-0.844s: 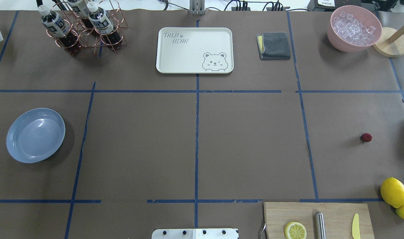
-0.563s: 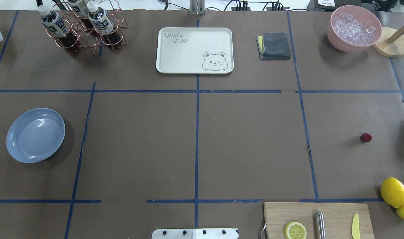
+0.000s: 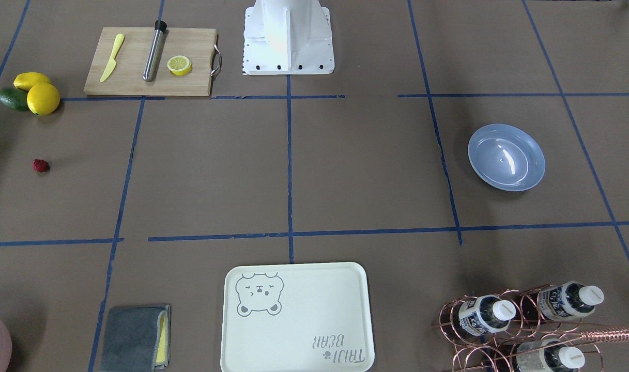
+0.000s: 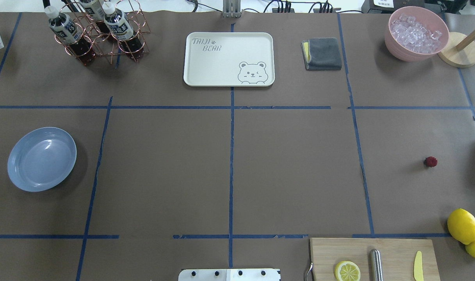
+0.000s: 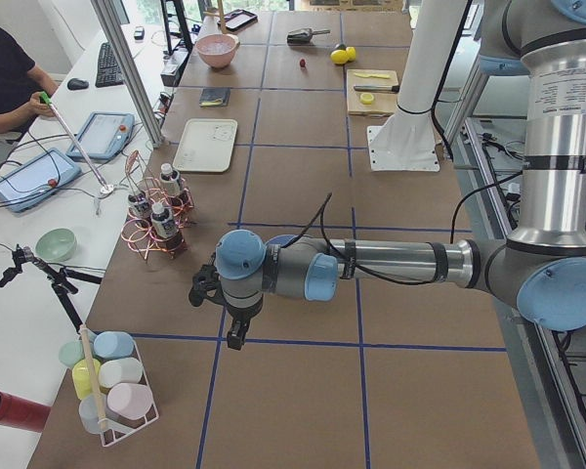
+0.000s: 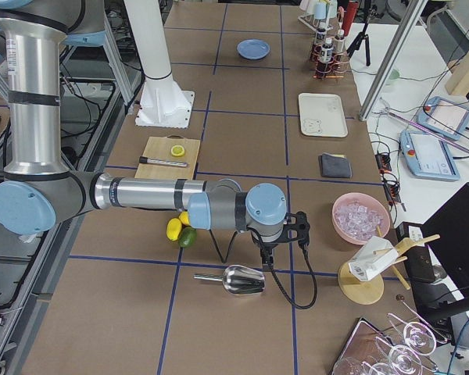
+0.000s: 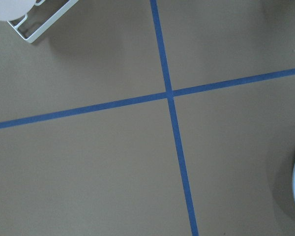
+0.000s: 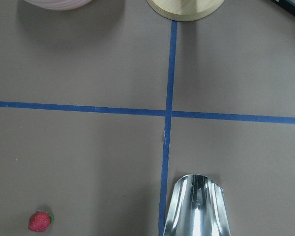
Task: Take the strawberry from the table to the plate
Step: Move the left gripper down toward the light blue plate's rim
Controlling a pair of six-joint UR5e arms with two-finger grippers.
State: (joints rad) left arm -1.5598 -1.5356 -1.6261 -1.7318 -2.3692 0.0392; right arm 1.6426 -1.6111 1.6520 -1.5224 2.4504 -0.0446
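Observation:
The strawberry (image 4: 430, 161) is a tiny dark-red berry lying alone on the brown-paper table (image 4: 292, 164) at the right side; it also shows in the front view (image 3: 40, 165) and low left in the right wrist view (image 8: 40, 221). The light-blue plate (image 4: 42, 159) sits far left, with nothing in it (image 3: 506, 164). Neither arm enters the overhead or front view. The left gripper (image 5: 236, 338) hangs over the table's left end near the plate. The right gripper (image 6: 264, 248) hangs over the right end. Both are wide open.
Lemons (image 4: 462, 225) and a cutting board (image 4: 393, 249) lie near the strawberry at the front right. A metal scoop (image 8: 199, 209) lies below the right wrist. A bear tray (image 4: 228, 58), bottle rack (image 4: 100, 31), grey cloth (image 4: 322, 53) and pink ice bowl (image 4: 416, 33) line the far edge.

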